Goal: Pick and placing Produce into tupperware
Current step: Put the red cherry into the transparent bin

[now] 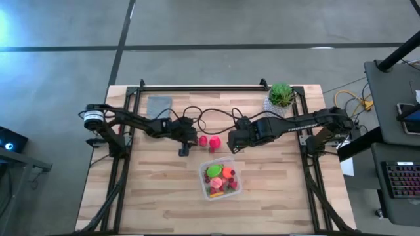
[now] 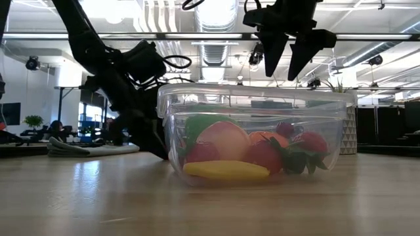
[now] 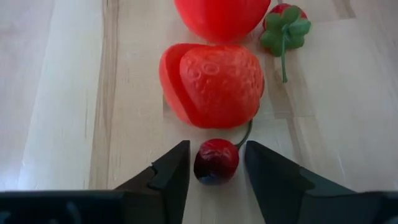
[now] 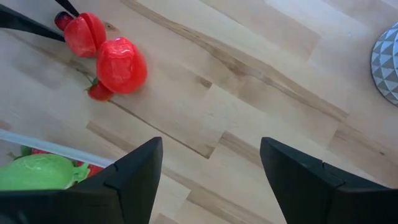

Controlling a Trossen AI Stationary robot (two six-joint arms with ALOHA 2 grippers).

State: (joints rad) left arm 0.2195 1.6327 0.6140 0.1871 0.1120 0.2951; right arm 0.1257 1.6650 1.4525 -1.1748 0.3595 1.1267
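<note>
A small dark red cherry (image 3: 216,162) lies on the wooden table. My left gripper (image 3: 216,165) is low over it, open, with one finger on each side and a narrow gap on both sides. Just beyond the cherry lie a red strawberry half (image 3: 214,84), a larger red piece (image 3: 221,15) and a little strawberry with green leaves (image 3: 285,25). The clear tupperware (image 1: 205,172) stands nearer the front edge and holds green, orange, pink and red produce (image 1: 220,176). My right gripper (image 1: 233,145) hangs open above the table, right of the red pieces (image 1: 209,141).
A potted plant (image 1: 281,97) in a white pot stands at the far right. A grey cloth (image 1: 159,105) lies at the far left. Black cables (image 1: 210,118) loop between the arms. Bare wood lies along the near edge on both sides of the tupperware.
</note>
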